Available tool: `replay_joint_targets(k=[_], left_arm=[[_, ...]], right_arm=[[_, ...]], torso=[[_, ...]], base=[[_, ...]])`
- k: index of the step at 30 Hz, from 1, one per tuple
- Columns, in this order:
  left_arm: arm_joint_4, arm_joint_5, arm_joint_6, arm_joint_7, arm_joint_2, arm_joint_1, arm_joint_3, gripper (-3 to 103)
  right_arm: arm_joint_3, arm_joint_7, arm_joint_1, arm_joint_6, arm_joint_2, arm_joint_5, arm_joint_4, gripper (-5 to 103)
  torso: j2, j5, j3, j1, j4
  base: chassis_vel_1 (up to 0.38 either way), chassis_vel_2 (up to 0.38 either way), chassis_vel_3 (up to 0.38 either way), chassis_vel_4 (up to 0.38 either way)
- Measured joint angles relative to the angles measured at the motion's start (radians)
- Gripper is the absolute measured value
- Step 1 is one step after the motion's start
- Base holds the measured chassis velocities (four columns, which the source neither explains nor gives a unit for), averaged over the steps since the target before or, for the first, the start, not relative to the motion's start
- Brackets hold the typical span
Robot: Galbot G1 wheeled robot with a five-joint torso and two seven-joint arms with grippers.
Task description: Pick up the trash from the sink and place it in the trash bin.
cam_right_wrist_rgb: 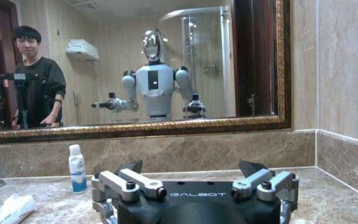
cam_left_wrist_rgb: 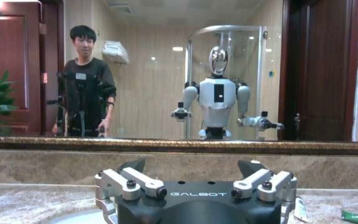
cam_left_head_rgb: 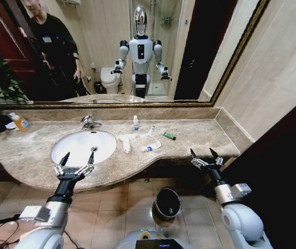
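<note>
Hovering over the desk's front edge by the sink, the left pincer has fingers apart; the right pincer, also apart, hangs off the front right corner. Tissue, packet and green tube lie mid-desk; the trash bin stands on the floor.

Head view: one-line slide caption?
Both tools, left and right, open at the counter edge; tissue beside the sink, bin below.
</note>
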Motion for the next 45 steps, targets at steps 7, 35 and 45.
replay_joint_targets(k=[7, 35, 45], left_arm=[[0.000, 0.000, 0.000, 0.000, 0.000, 0.000, 0.000, 100], [0.000, 0.000, 0.000, 0.000, 0.000, 0.000, 0.000, 100], [0.000, 0.000, 0.000, 0.000, 0.000, 0.000, 0.000, 100]], right_arm=[[0.000, 0.000, 0.000, 0.000, 0.000, 0.000, 0.000, 100], [0.000, 0.000, 0.000, 0.000, 0.000, 0.000, 0.000, 100], [0.013, -0.065, 0.047, 0.033, -0.069, 0.022, -0.146, 100]], torso=[[0.000, 0.0000, 0.000, 0.000, 0.0000], [0.000, 0.0000, 0.000, 0.000, 0.0000], [0.000, 0.0002, 0.000, 0.000, 0.0000]], base=[[0.000, 0.000, 0.000, 0.000], [0.000, 0.000, 0.000, 0.000], [0.000, 0.000, 0.000, 0.000]])
